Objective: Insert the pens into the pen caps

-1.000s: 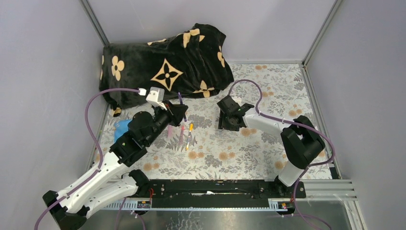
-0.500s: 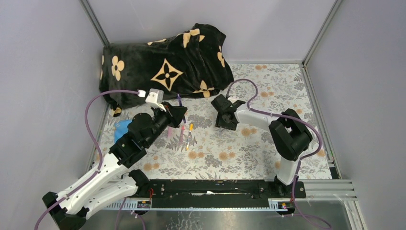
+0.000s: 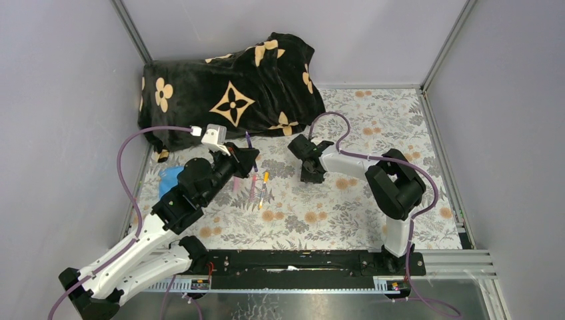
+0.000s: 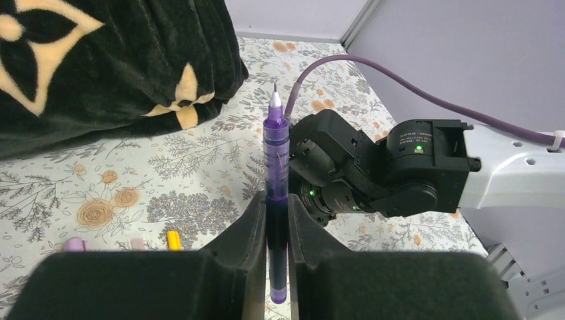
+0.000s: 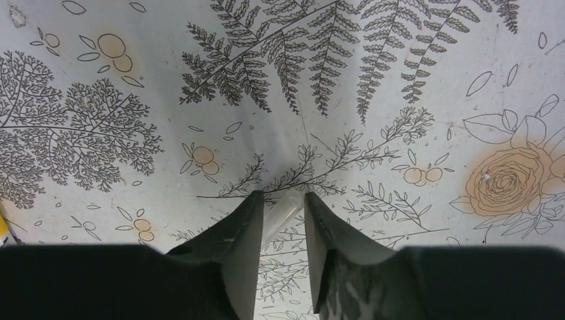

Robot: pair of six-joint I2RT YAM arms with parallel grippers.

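My left gripper (image 4: 276, 200) is shut on a purple pen (image 4: 275, 153), bare tip pointing up. In the top view the left gripper (image 3: 248, 159) holds that pen (image 3: 249, 141) above the mat. My right gripper (image 5: 284, 197) points down close to the mat, its jaws closing on a small translucent pen cap (image 5: 286, 208) that sits tilted between the tips. In the top view the right gripper (image 3: 308, 171) is right of the left one. A pink pen (image 3: 236, 183), a red pen (image 3: 253, 187) and a white pen with a yellow end (image 3: 264, 185) lie on the mat between them.
A black blanket with tan flowers (image 3: 226, 93) covers the back left. A blue flat card (image 3: 169, 179) lies left of the left arm. The ends of lilac (image 4: 74, 244), pink (image 4: 137, 243) and yellow (image 4: 173, 239) pieces show at the left wrist view's lower edge. Grey walls enclose the floral mat (image 3: 373, 127).
The right gripper has moved down a little toward the mat. The left gripper and its pen have barely moved.
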